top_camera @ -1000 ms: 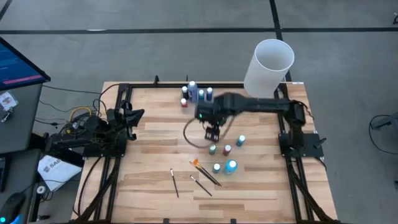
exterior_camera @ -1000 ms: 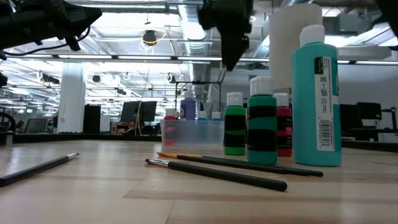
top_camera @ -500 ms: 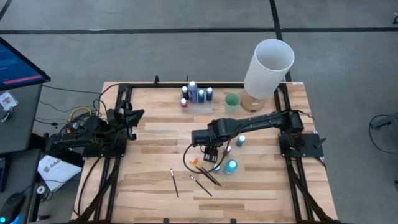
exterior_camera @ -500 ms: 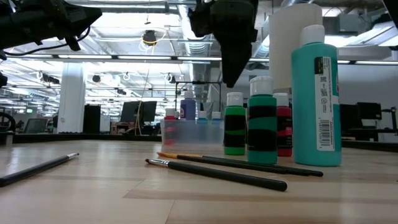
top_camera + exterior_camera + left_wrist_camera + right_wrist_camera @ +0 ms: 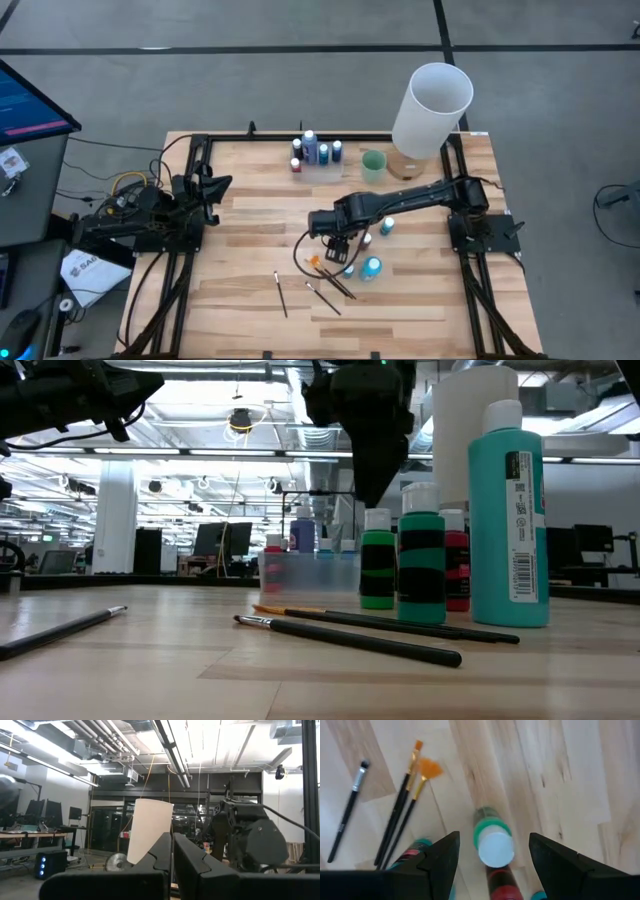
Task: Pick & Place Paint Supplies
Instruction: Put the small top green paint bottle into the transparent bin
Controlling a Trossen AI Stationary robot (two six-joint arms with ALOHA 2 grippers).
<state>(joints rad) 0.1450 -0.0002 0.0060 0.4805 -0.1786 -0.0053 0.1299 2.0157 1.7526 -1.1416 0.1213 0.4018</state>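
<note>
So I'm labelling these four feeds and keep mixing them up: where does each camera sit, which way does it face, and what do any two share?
High view: overhead, straight down on the wooden table; both arms show.
Low view: at tabletop height, level past the big teal paint bottle; the right gripper comes in from above.
Left wrist view: on the parked left arm, facing the room; its shut fingers show.
Right wrist view: looking down between open fingers at a green white-capped bottle.
Shared: the tall white cylinder appears overhead, low and left-wrist.

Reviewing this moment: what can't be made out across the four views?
- High view: the green paint bottle is hidden beneath the right gripper; thin dark-handled brushes too small to count bristles.
- Low view: the right gripper's fingertips hide behind the green bottle.
- Left wrist view: shut left gripper blocks the table; tall white cylinder partly covered.
</note>
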